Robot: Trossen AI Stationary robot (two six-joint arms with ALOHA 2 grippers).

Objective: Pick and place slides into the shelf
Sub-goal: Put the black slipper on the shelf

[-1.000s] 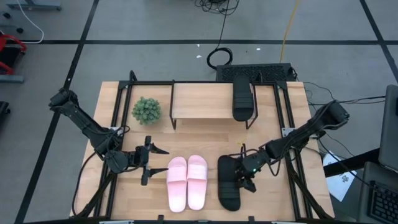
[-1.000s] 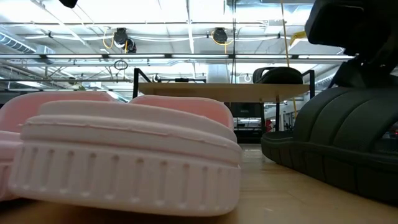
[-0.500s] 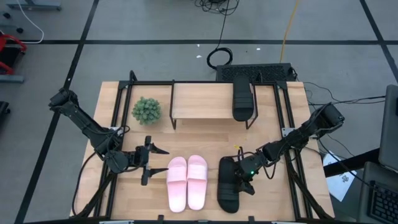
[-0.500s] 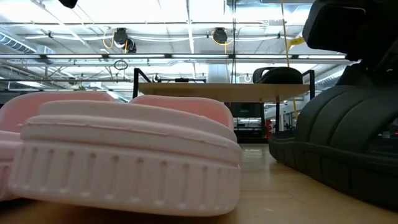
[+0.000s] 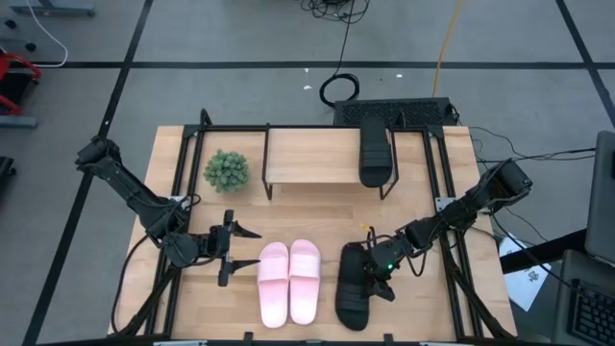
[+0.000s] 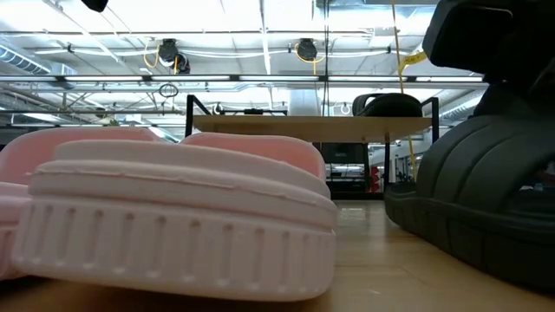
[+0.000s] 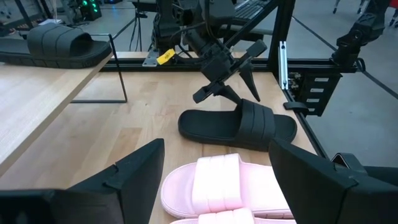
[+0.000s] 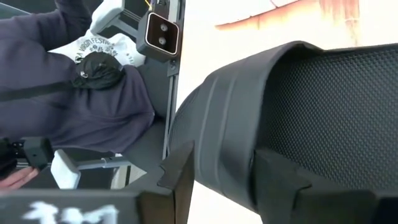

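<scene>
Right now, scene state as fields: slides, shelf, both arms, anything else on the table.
shelf: back centre of the table
black slide 1: on the shelf's right end
black slide 2: front right of the table, right gripper at its strap, one finger under, one over, closing
pink pair: side by side at front centre, untouched
left gripper: left of the pink pair, fingers open, empty
plant: left of the shelf
person: beyond the table edge, in the right wrist view
</scene>
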